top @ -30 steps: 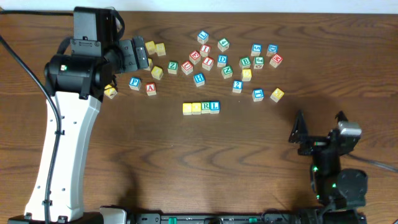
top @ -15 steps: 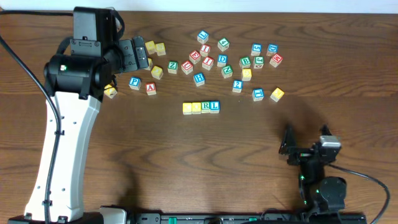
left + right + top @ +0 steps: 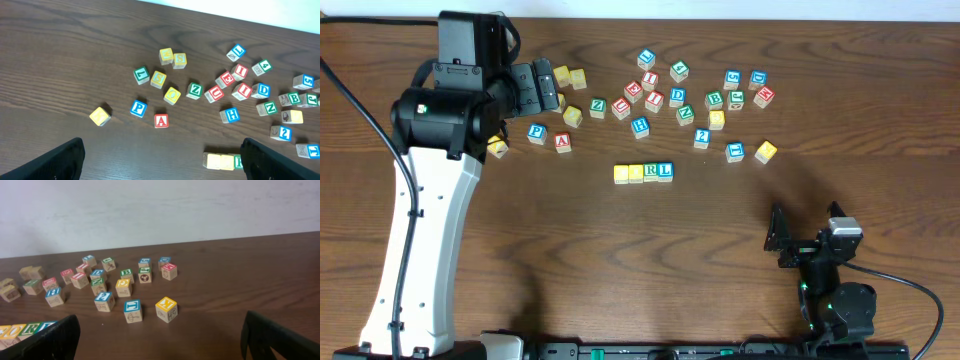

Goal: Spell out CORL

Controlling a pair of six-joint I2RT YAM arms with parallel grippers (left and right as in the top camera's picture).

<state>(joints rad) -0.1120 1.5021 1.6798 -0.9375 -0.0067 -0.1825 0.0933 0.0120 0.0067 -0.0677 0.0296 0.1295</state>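
Since a second ago, only the right end effector (image 3: 806, 232) has been drawn back toward the near edge of the surface (image 3: 620, 260); no block is seen to have shifted. At the far left, the left end effector (image 3: 548, 88) is held with its fingers apart and nothing between them, well clear of a pair of yellow blocks (image 3: 578, 79). A level swing from there would pass well above that pair. Further right, the loose blocks (image 3: 654, 100) are scattered across the far half of the surface, well apart from the word. The row of four blocks (image 3: 644, 172) is laid side by side at the middle: two yellow ones whose letters cannot be read from overhead, then the R block (image 3: 651, 171) in green and the L block (image 3: 665, 171) in blue. The spelling is judged to be finished or nearly so. The blocks are small wooden cubes with bare, pale edges and painted faces. The surface is dark, smooth wood-grain, so little grip is offered and a light brush could skew the row. At the right, the right end effector is also spread wide and empty, and a sweep across the middle would be the likeliest cause of damage.
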